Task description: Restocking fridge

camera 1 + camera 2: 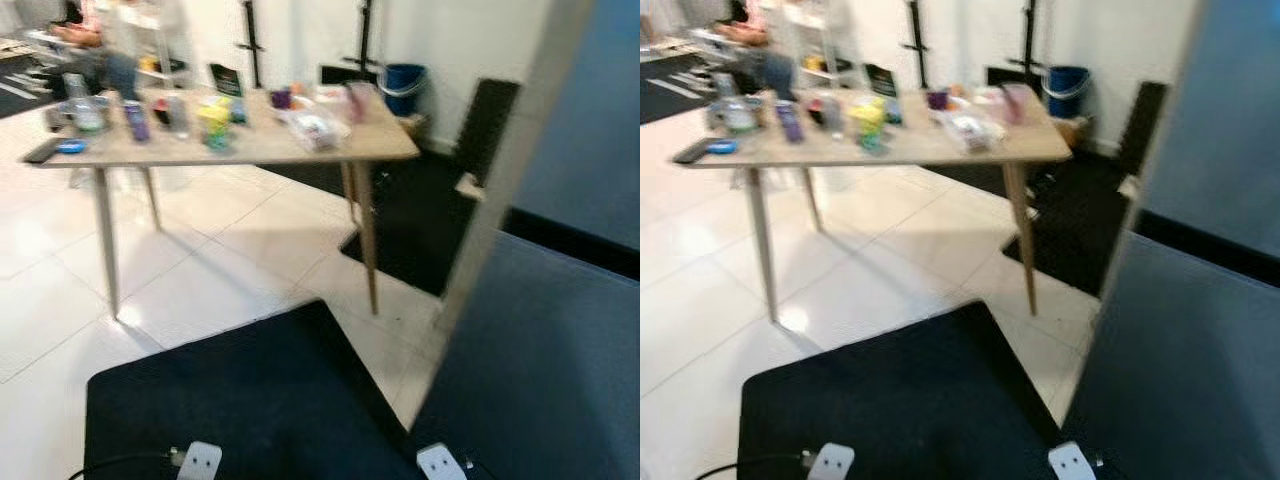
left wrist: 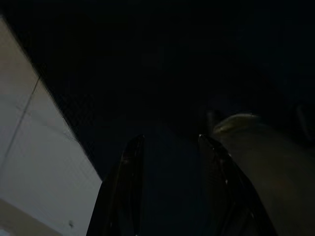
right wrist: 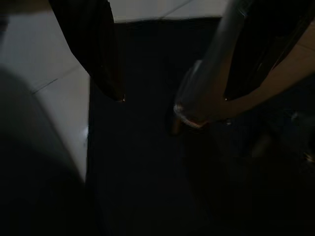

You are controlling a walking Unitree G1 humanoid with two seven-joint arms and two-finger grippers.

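A light wooden table [image 1: 262,150] stands ahead on the left, blurred. On it are several small goods: a purple can [image 1: 136,120], a yellow-green pack [image 1: 214,118], a clear wrapped pack [image 1: 315,130], a pink cup [image 1: 357,100] and a jar [image 1: 88,115]. A tall blue-grey panel [image 1: 560,350] with a pale edge rises close on my right. Both arms hang low. In the dark left wrist view my left gripper [image 2: 170,137] is open over the dark mat. My right gripper [image 3: 173,98] is open, with a silver tube [image 3: 216,64] behind its fingers.
A black mat [image 1: 250,390] lies on the white tiled floor at my feet, and another dark mat [image 1: 420,220] lies beyond the table. A blue bucket [image 1: 404,80] stands by the back wall. A person [image 1: 75,30] sits at the far left. A dark phone [image 1: 42,152] lies on the table's left end.
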